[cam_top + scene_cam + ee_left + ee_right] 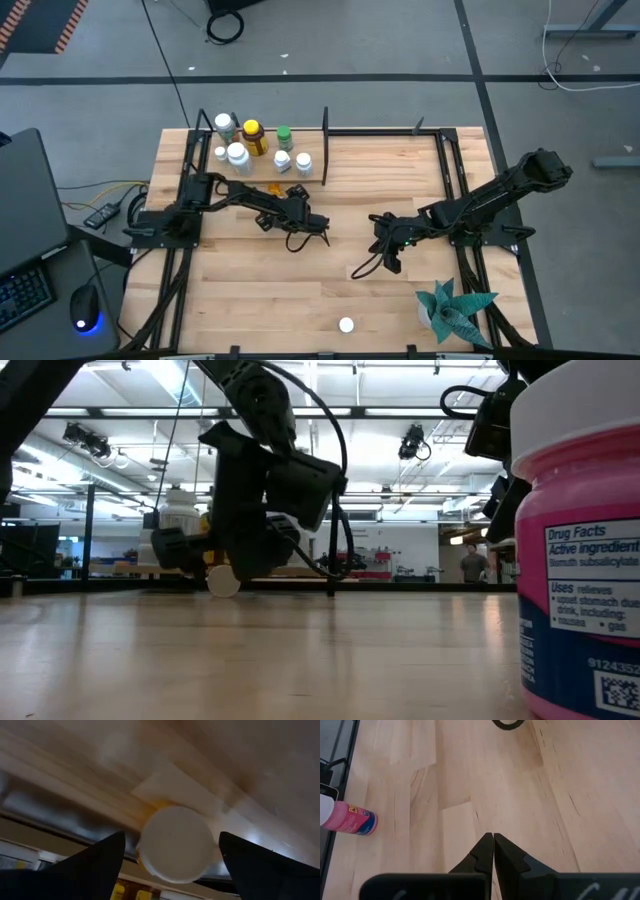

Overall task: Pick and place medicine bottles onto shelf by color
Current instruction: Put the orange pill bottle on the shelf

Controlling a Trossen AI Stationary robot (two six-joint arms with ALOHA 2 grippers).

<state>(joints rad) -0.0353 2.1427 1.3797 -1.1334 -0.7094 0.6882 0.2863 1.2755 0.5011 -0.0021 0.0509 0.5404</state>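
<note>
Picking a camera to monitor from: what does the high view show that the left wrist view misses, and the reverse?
Only the high view: the whole group of upright bottles on the shelf, the black divider, the teal plant, a lone white cap near the front edge, and the right claw, shut over bare wood. Only the left wrist view: the white round end of a lying bottle centred between the left claw's open fingers. Both share the left claw and that lying bottle.

The worktop is pale planked wood, smooth with a soft sheen, framed by thin matt black metal posts. The near pink bottle looks like glossy plastic with a printed paper label, and the amber bottle far left looks translucent.
</note>
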